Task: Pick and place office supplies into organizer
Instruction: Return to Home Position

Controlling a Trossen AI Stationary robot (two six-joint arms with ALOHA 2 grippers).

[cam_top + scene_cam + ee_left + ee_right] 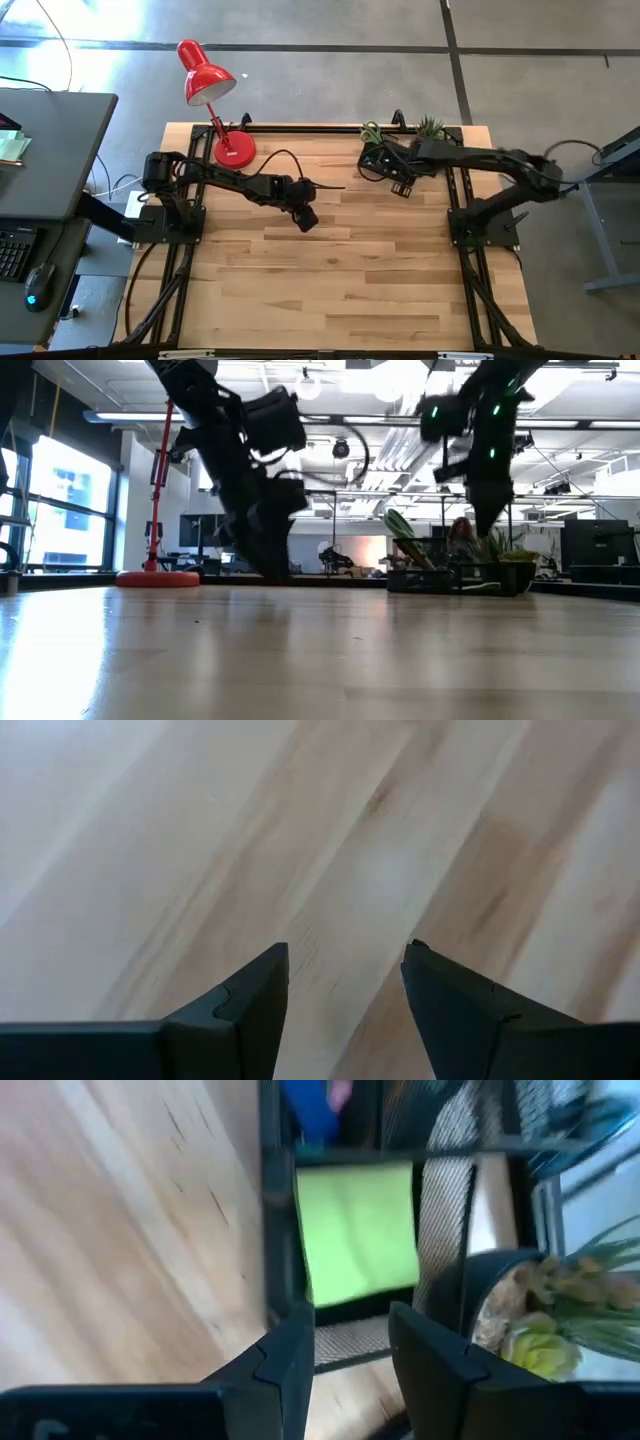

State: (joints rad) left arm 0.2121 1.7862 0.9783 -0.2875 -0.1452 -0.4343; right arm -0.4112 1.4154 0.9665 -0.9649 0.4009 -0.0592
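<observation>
The black wire-mesh organizer (380, 160) stands at the table's far right, beside a small potted plant (430, 128). A yellow-green sticky-note block (360, 1230) lies flat in one of its compartments. Green scissors handles (372, 131) stick up from it, also seen in the low view (404, 532). My right gripper (345, 1350) hovers open just above the organizer's near edge, nothing between its fingers. My left gripper (345, 990) stands open over bare wood near the table's middle (305, 215), pointing steeply down.
A red desk lamp (208, 75) stands on its round base (235, 150) at the far left. Something blue (310, 1105) shows in a farther compartment of the organizer. The wooden tabletop (330, 290) stretches bare toward the near edge.
</observation>
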